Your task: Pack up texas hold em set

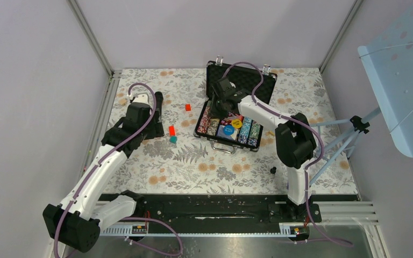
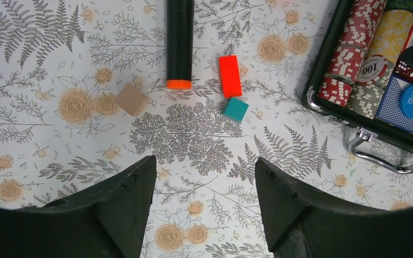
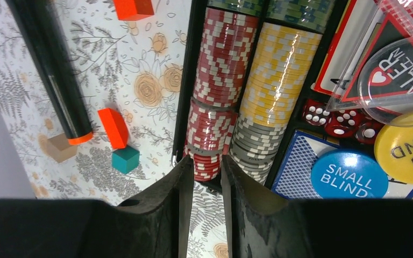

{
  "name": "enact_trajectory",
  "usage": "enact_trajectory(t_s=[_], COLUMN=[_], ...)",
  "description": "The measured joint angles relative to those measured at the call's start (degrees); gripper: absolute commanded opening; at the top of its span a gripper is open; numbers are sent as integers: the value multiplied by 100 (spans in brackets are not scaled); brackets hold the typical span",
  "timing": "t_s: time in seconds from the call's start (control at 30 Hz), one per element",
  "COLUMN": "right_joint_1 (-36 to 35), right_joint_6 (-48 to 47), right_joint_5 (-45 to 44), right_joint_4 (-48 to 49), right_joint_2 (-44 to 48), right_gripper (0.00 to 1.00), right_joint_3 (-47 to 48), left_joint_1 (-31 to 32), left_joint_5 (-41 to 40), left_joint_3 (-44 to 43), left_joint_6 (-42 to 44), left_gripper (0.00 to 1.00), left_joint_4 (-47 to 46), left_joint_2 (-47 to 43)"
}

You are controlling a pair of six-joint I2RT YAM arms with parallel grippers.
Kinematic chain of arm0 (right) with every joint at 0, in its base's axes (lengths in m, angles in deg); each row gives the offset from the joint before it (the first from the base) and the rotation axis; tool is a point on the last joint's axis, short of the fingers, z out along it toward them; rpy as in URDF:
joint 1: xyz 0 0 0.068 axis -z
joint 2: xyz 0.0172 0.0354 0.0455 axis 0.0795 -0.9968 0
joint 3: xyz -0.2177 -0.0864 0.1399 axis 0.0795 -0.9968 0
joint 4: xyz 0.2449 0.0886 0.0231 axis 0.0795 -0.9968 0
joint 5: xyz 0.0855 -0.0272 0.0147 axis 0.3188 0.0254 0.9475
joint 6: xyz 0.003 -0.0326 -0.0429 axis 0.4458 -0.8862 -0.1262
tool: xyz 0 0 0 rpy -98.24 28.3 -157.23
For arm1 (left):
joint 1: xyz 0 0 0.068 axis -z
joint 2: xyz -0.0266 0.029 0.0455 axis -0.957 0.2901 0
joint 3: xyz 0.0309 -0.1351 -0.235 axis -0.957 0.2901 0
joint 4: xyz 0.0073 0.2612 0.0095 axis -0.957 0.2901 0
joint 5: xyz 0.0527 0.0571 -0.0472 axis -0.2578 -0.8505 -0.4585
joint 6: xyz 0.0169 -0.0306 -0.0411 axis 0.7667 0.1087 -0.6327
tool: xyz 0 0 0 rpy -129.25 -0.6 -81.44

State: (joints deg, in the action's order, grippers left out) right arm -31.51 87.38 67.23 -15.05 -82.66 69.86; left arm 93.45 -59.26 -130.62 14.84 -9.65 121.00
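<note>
Black left gripper (image 2: 204, 164) gapes empty; right gripper (image 3: 207, 164) barely parted.

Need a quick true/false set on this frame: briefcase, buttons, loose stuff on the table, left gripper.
1. The black rectangular briefcase stands with its lid open. True.
2. The left gripper holds the small teal block. False: its jaws are open and empty, and the block lies on the floral table.
3. The round blue SMALL BLIND button lies inside the briefcase. True.
4. The black cylinder with an orange end is packed in the briefcase. False: it lies on the table outside it.
5. Red dice sit in the briefcase. True.
</note>
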Motion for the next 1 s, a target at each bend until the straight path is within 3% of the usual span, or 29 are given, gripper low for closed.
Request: enact_trajectory(t_s=[0.83, 1.0], right_joint_1=[-68, -68], right_joint_6=[-162, -229], right_joint_5=[-92, -103], right_joint_4=[-514, -590], right_joint_2=[-804, -866], right_gripper=[28, 14], right_joint_3=[614, 678], left_joint_1=[-129, -131], left_joint_5=[125, 144], left_joint_3=[46, 46], left_joint_6=[0, 0], left_gripper=[67, 67], left_joint_4=[2, 2], left_joint_2=[-2, -2])
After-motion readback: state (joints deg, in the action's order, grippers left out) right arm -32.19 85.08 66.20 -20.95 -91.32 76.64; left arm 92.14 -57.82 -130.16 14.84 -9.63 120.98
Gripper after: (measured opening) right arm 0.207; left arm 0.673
